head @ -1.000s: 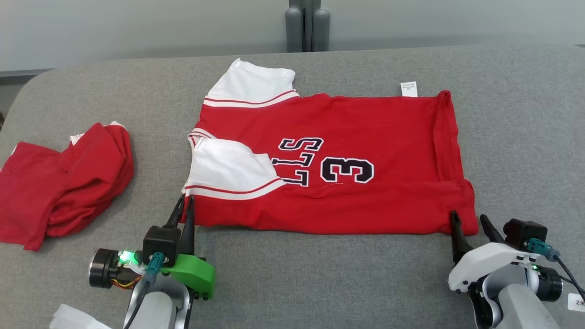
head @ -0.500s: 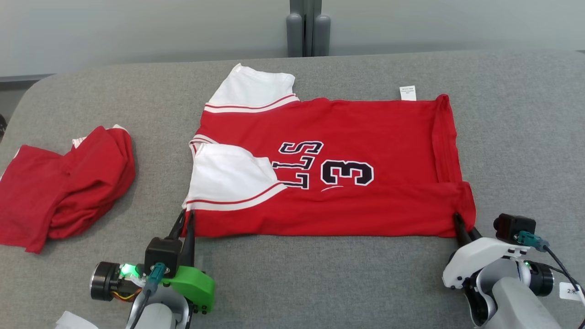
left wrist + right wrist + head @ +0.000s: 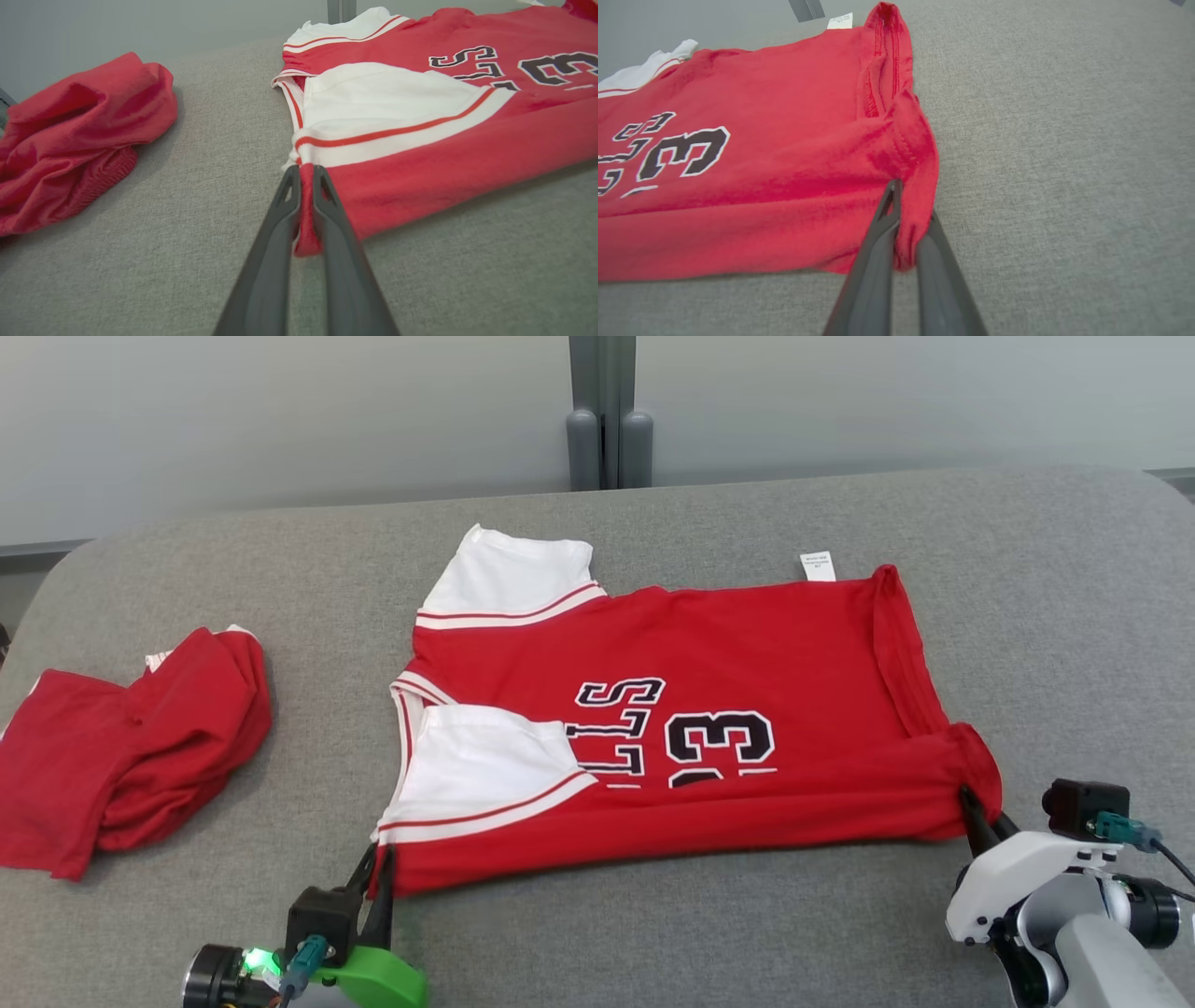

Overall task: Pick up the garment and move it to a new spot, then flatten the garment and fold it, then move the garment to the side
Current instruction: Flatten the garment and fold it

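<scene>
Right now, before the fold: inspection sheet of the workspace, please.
Surface: grey padded table, nothing seen wrong.
Job's things: red jersey spread out, sleeves to the left, near edge raised between the grippers.
Clutter: crumpled red garment at the left, apart from the jersey.
Grippers: left gripper shut on the near left corner; right gripper shut on the near right corner.
Cables: right wrist cable and left wrist cable, teal plugs, off the cloth.
Surroundings: pale wall, grey post behind.

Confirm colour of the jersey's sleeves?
White with a red stripe; the near sleeve shows best in the left wrist view.
</scene>
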Robot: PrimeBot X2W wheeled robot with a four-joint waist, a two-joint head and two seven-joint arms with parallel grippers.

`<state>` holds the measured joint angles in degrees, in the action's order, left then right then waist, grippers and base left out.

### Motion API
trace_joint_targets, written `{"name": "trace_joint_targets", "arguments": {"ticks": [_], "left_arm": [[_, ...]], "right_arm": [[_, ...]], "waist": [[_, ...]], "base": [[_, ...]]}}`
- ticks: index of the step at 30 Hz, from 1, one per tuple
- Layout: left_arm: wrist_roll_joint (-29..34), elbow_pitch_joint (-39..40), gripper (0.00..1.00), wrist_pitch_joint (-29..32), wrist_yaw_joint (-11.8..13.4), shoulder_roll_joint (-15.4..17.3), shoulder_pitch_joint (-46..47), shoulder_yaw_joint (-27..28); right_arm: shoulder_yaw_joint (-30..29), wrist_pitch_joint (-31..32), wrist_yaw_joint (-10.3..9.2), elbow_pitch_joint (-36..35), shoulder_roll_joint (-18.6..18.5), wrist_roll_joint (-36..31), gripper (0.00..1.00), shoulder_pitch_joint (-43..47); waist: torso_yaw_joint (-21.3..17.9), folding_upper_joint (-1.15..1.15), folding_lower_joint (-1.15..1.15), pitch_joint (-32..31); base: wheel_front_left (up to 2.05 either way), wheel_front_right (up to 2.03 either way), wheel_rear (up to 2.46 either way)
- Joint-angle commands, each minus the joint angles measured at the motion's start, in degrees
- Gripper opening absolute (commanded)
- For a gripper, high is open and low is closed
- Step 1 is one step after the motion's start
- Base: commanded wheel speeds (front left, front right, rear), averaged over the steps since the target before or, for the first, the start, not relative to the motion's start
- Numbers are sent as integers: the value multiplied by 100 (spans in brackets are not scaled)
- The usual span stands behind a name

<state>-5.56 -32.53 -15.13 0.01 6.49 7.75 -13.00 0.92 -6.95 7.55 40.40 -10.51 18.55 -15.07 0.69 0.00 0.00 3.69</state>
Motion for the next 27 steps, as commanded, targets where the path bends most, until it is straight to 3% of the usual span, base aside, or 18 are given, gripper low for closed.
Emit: {"name": "trace_joint_targets", "arguments": {"ticks": [1, 8, 15, 16, 17, 18, 19, 27], "left_arm": [[-50, 51, 0, 0, -19, 84, -151, 36], [-134, 662, 0, 170, -81, 171, -554, -44], [-170, 1177, 0, 529, -106, 268, -823, -138], [-166, 1205, 0, 592, -112, 273, -834, -157], [-181, 1213, 4, 655, -113, 271, -841, -167], [-189, 1216, 78, 733, -114, 279, -847, -186], [-177, 1216, 100, 779, -106, 293, -846, -199], [-206, 1633, 100, 261, 285, 298, -332, 131]], "right_arm": [[0, 133, -12, -173, -99, 176, 0, 164], [51, 1065, -11, -1406, -276, 891, 0, 990], [-236, 1926, -10, -2375, -213, 1013, 0, 1613], [-299, 1942, -10, -2467, -192, 930, 62, 1629], [-367, 1926, -10, -2532, -138, 898, 100, 1627], [-426, 1865, -10, -2610, -72, 841, 100, 1605], [-470, 1826, -9, -2663, -20, 801, 100, 1581], [-552, 879, -6, -3141, 145, 579, 100, 1091]], "waist": [[-3, 0, 0, -34], [57, 0, 0, -95], [51, 0, 0, -75], [43, 0, 0, -64], [35, 0, 0, -54], [24, 0, 0, -42], [12, 0, 0, -32], [-173, 0, 0, 231]], "base": [[0, 0, 0], [0, 0, 0], [0, 0, 0], [0, 0, 0], [0, 0, 0], [0, 0, 0], [0, 0, 0], [0, 0, 0]]}}
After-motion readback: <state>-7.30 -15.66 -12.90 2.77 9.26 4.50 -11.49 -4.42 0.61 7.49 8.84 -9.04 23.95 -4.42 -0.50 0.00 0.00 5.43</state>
